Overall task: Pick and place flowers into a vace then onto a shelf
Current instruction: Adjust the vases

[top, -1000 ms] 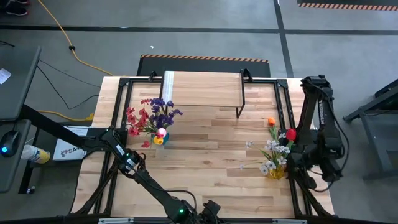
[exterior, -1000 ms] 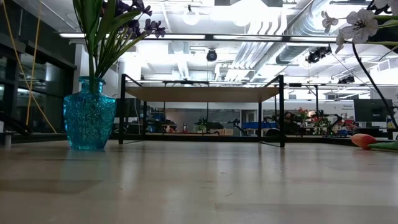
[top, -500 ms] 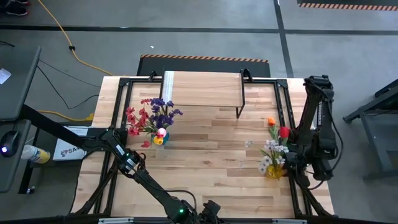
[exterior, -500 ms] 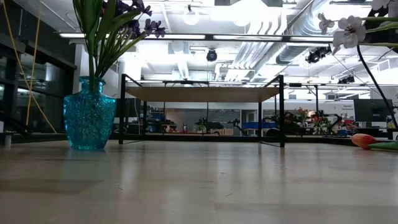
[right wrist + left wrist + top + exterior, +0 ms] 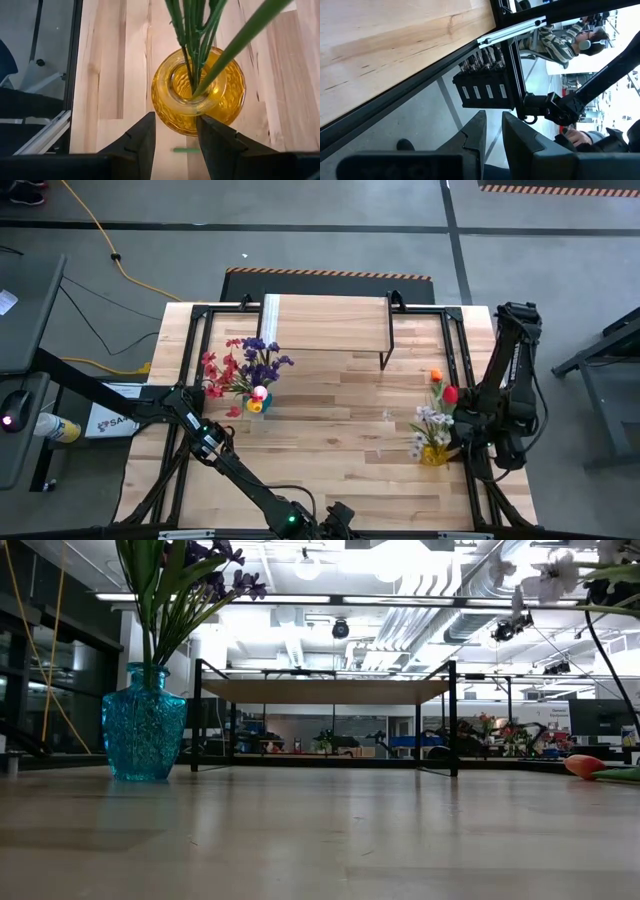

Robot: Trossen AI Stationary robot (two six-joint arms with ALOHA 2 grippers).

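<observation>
1. Our right gripper point(image 5: 174, 135) sits over the right side of the table point(image 5: 330, 445), its two fingers point(image 5: 142, 137) spread apart with a yellow glass vase point(image 5: 199, 91) just beyond their tips; we cannot tell whether they touch it.
2. Several green stems point(image 5: 192, 30) stand in that vase's mouth, and from above we see small white blooms point(image 5: 425, 430) over the yellow vase point(image 5: 434, 452).
3. A red bloom point(image 5: 451, 393) stands in the yellow vase and an orange bloom point(image 5: 436, 376) lies on the table just behind it.
4. Our left gripper point(image 5: 492, 132) hangs past the near edge of the table, over the floor; its fingers point(image 5: 476, 135) are parted with a narrow gap and grip nothing.
5. A blue vase point(image 5: 143, 722) stands on the left side of the table with purple and red flowers point(image 5: 245, 365) in it.
6. The shelf point(image 5: 325, 323) stands at the far edge of the table, its white strip point(image 5: 269, 320) at its left end; its top is bare.
</observation>
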